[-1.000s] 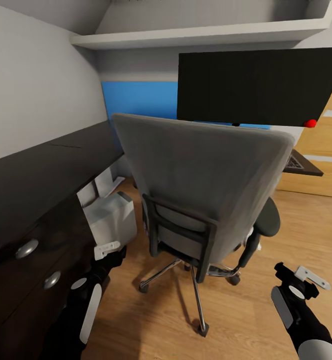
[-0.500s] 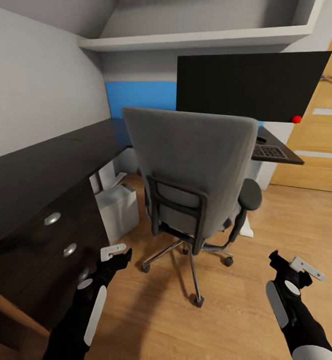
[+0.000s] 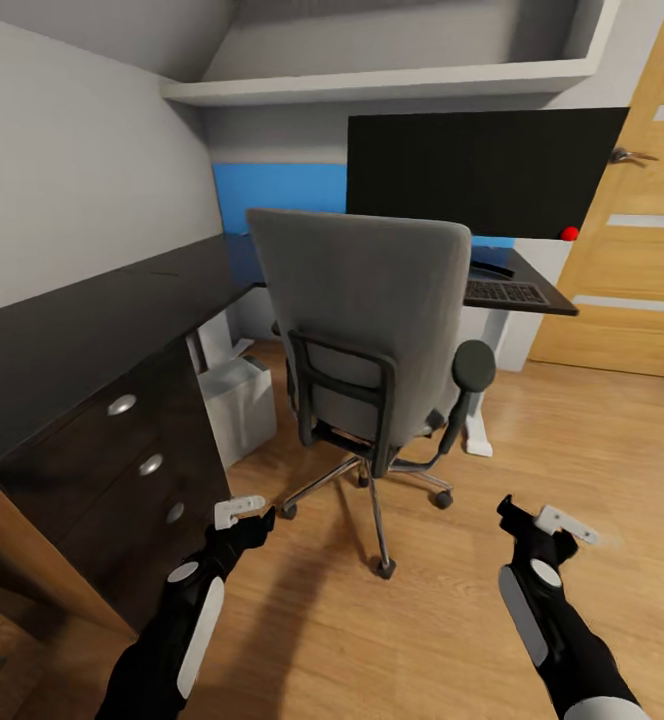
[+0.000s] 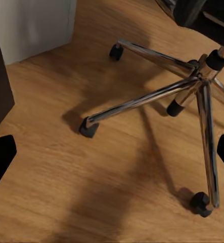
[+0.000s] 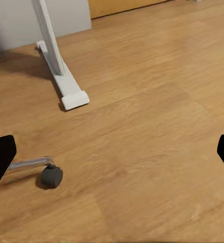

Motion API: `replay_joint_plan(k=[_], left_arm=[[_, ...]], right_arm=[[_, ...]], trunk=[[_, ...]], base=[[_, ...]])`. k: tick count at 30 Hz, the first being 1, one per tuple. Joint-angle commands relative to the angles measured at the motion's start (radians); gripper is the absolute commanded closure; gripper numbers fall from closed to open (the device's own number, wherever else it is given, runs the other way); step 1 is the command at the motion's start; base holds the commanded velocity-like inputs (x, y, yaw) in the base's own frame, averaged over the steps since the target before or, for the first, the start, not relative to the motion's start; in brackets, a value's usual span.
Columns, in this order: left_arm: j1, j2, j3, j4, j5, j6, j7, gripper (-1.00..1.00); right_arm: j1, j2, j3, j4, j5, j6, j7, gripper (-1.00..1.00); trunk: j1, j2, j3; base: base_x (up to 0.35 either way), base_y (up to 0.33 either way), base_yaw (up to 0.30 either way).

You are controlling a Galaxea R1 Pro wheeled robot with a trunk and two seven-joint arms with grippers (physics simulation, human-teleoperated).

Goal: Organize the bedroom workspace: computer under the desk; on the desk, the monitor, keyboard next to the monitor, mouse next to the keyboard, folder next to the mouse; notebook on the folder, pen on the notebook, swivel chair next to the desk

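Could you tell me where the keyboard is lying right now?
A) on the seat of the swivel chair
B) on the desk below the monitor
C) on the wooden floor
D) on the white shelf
B: in the head view the keyboard lies flat on the black desk, just below the monitor.

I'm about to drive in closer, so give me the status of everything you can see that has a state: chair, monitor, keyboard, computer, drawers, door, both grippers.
swivel chair: upright, back toward the camera, seat hidden
monitor: upright on the desk, screen dark
keyboard: flat on the desk, before the monitor
computer: standing on the floor beside the drawers
drawers: shut
door: shut
left gripper: open, empty
right gripper: open, empty
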Motion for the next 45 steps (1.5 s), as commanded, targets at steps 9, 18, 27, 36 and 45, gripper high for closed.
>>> replay_joint_plan(k=[9, 18, 27, 36, 45], left_arm=[[0.000, 0.001, -0.061, 0.028, 0.009, 0.005, 0.002, -1.00], [0.000, 0.001, -0.067, 0.031, 0.009, 0.005, 0.001, -1.00], [0.000, 0.001, -0.067, 0.031, 0.007, 0.004, 0.001, -1.00], [0.000, 0.001, -0.067, 0.031, 0.006, 0.004, 0.001, -1.00], [0.000, 0.001, -0.070, 0.031, 0.005, 0.003, 0.001, -1.00]], right_arm=[[0.019, 0.020, 0.197, -0.003, -0.001, -0.002, -0.006, -1.00], [0.028, 0.030, 0.388, -0.005, 0.019, -0.001, -0.007, -1.00], [0.029, 0.032, 0.584, -0.005, 0.021, -0.002, -0.007, -1.00], [0.029, 0.039, 0.639, -0.005, 0.020, -0.002, -0.006, -1.00], [0.029, 0.042, 0.640, -0.005, 0.022, -0.003, -0.007, -1.00]], trunk=[[0.000, 0.000, -0.001], [0.000, 0.000, -0.001], [0.000, 0.000, -0.001], [0.000, 0.000, -0.001], [0.000, 0.000, 0.008]], base=[[-0.017, -0.015, 0.000], [-0.001, -0.001, 0.000], [0.001, 0.001, 0.000], [0.143, 0.118, -0.003], [0.018, 0.015, -0.144]])
